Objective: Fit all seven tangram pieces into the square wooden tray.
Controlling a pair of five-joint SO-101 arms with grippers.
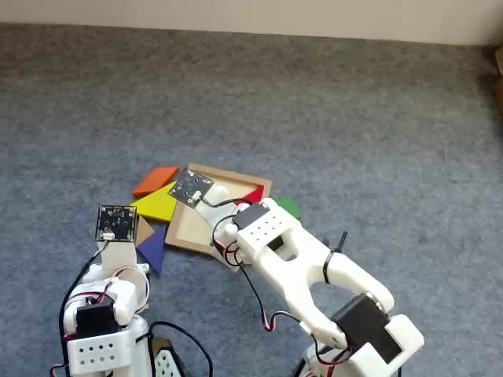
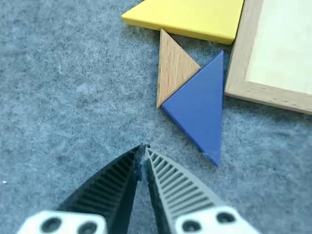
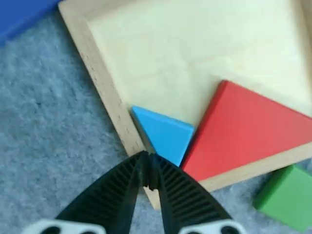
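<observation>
Grey carpet (image 1: 330, 102): base surface.

Square wooden tray (image 3: 105, 83): on the carpet. In the high view the right arm covers much of its floor.

Red triangle (image 3: 243, 129): inside the tray, against a rim.

Yellow triangle (image 2: 195, 17): outside, beside the tray, cut off at the frame edge.

Dark blue triangle (image 2: 200, 107): outside, its point near the tray rim, touching the wood-coloured triangle (image 2: 173, 66).

Orange piece (image 1: 156, 180): beyond the yellow one; shape unclear.

Green piece (image 3: 285, 200): outside, partly cropped.

Light blue triangle (image 3: 165, 134): in the tray corner, touching the red; hidden in the high view.

Right gripper (image 3: 147, 163): tips together, empty, over the tray rim.

Left gripper (image 2: 145, 150): tips together, empty, above the carpet near the dark blue triangle.
</observation>
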